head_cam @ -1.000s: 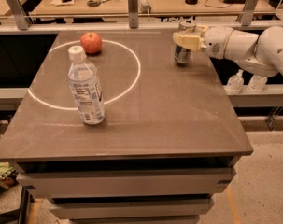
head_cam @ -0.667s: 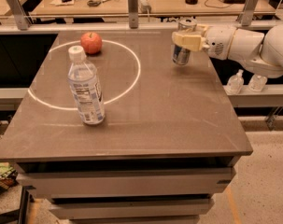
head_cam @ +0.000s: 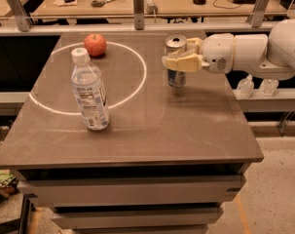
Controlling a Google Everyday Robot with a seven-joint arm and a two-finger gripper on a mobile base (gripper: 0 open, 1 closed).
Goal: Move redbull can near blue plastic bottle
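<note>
The redbull can (head_cam: pixel 175 77), silver and blue with a silver top, is held upright at the table's right-centre, its base just above or on the surface. My gripper (head_cam: pixel 178 61) reaches in from the right on a white arm and is shut on the can, with pale fingers (head_cam: pixel 182 62) wrapped across its front. The blue plastic bottle (head_cam: pixel 89 91), clear with a white cap and a pale label, stands upright at the left, well apart from the can.
A red apple (head_cam: pixel 95 44) sits at the far left inside a white circle (head_cam: pixel 137 84) marked on the grey table (head_cam: pixel 186 135). Two small clear bottles (head_cam: pixel 256 87) stand on a ledge at the right. A cluttered desk lies behind.
My gripper has carried the can left and toward the table's near side, away from the far right corner. The bottle and the apple have not moved.
</note>
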